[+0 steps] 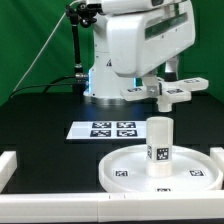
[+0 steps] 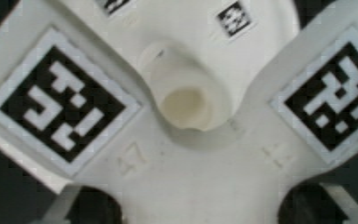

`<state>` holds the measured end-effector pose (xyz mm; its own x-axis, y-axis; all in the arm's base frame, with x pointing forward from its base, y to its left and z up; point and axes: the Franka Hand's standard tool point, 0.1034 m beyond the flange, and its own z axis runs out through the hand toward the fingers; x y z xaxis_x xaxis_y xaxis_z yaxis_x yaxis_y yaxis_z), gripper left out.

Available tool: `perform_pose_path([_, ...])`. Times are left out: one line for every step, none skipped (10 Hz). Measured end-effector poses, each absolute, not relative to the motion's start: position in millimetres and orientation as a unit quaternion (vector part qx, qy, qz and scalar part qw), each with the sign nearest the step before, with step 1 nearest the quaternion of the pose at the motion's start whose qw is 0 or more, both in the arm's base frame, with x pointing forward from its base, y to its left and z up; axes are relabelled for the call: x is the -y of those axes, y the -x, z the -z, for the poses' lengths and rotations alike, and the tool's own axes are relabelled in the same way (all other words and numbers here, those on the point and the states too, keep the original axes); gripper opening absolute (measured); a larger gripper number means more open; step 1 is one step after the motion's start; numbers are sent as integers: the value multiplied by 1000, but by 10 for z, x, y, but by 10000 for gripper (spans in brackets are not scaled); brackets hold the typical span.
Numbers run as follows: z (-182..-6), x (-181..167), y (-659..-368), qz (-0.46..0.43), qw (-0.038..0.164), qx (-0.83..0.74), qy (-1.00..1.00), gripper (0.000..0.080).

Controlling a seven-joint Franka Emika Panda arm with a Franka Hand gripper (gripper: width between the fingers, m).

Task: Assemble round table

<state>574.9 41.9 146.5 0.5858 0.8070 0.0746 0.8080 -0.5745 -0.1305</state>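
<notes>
Closest to the wrist camera is the cross, a flat white piece that fills nearly that whole view, with black-and-white tags on the arms spreading away from its hub. In the exterior view the cross sits level at the tool, up off the black worktop, with its arms reaching out toward the exterior view's left and right. The tool is clenched on it, though the fingers themselves are too dark and blurred in the wrist view to make out. Below the tool and nearer the exterior camera, the disc lies flat on the worktop, rim up, well apart from the cross. The post stands upright at the disc's middle, almost straight under the tool, with a tag on its side facing the camera; whether it is fixed to the disc cannot be told. Lower than the tool and off toward the exterior view's left, the marker board lies flat, just beyond the disc's far edge. White rails edge the worktop at its near side, farthest from the tool. Above the tool rises the white arm.
</notes>
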Motion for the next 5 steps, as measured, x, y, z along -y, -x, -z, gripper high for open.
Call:
perform_pose_path([-1457,-404,-5733,3,75,453,888,439])
perform_pose_path([-1448,-400,-5727,2,76,453,888,439])
perform_pose_path([-1440,-393,-5731,4,74,458,886,439])
perform_pose_path([-1407,-362,-5743,15,64,471,879,439])
perform_pose_path([-1386,-333,-5730,20,60,476,877,439])
